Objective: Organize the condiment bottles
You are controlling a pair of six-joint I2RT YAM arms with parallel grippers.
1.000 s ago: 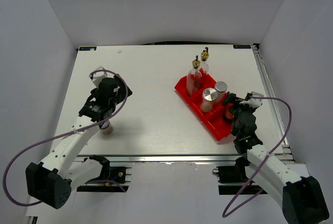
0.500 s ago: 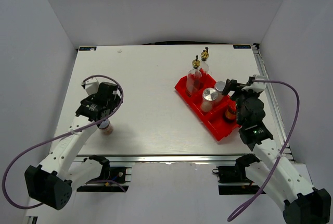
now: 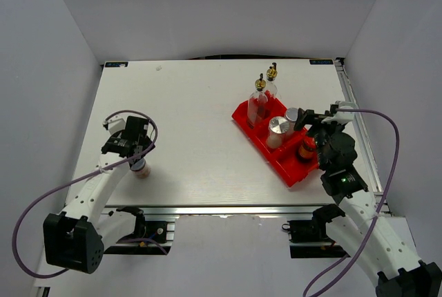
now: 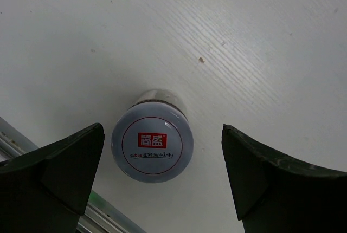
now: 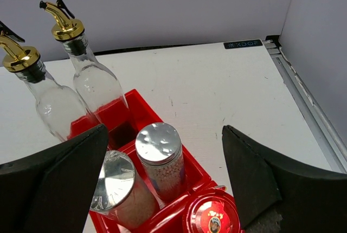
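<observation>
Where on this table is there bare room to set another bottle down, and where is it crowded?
The widest bare patch is the middle of the table, between the lone shaker at the near left and the red bin. The far left corner is also bare. It is crowded at the bin, where the other containers cluster.

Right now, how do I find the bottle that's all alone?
Start at the white table with the red bin on its right. Go left, near the front edge: one shaker stands alone. Its white lid has a red label; the bin's shakers have plain lids.
</observation>
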